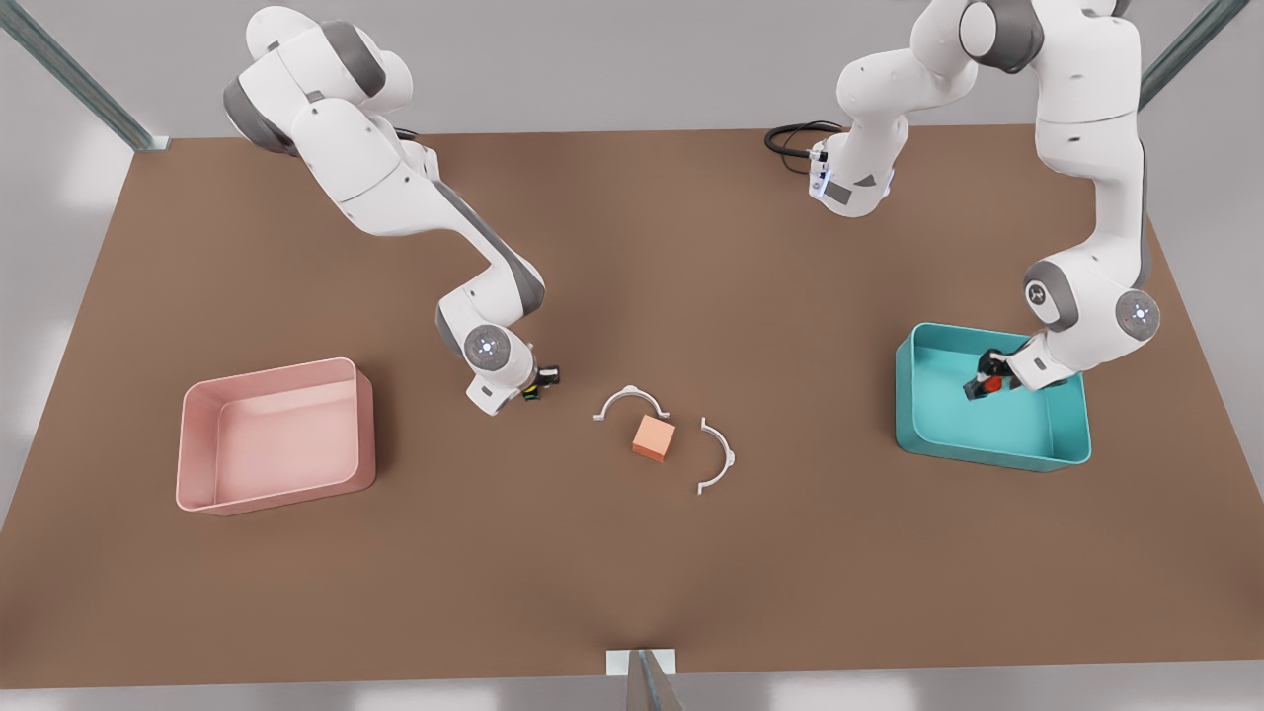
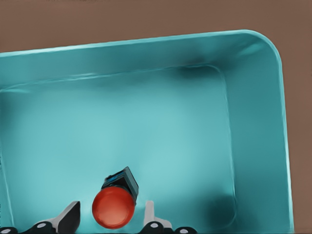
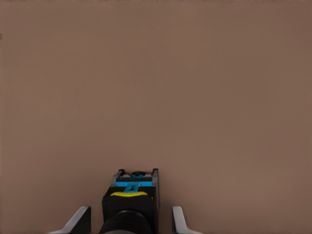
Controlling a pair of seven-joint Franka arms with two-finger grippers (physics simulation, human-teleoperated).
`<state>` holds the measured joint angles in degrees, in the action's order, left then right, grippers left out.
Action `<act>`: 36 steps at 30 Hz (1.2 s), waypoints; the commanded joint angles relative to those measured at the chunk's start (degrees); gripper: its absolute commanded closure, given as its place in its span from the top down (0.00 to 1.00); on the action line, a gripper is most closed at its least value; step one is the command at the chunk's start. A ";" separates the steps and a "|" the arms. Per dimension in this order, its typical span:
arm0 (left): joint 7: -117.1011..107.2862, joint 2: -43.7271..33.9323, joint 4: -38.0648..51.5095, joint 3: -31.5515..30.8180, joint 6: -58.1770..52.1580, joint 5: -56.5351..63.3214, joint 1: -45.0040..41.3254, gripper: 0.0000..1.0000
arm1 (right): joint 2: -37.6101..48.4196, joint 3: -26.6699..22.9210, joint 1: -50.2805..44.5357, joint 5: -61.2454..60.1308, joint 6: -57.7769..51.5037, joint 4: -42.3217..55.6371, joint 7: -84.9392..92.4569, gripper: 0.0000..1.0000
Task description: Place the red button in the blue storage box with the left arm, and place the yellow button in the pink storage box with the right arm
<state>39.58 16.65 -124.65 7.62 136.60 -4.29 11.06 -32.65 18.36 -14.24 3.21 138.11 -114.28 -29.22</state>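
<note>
Over the blue storage box [image 1: 992, 434], the left gripper [image 2: 113, 219] stands open, fingers clear of the red button [image 2: 113, 207]. Well apart from that box, the right gripper [image 3: 130, 222] also gapes around the yellow button [image 3: 129, 202].

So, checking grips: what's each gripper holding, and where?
Cannot tell: red button sits within the left gripper, yellow button within the right gripper, gaps beside both.

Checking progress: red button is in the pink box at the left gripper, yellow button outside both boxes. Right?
No: the left wrist view shows the red button in the blue storage box, at the left gripper. The yellow button is indeed outside both boxes.
</note>
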 commanded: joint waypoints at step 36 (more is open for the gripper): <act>-35.01 -6.54 45.02 -2.69 -50.38 1.04 -17.92 1.00 | 12.26 0.54 37.44 4.17 -13.22 2.40 45.30 0.49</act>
<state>17.67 10.47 -79.51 4.87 87.48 -4.56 -6.95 -20.34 18.88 22.83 7.17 125.49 -111.85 -4.13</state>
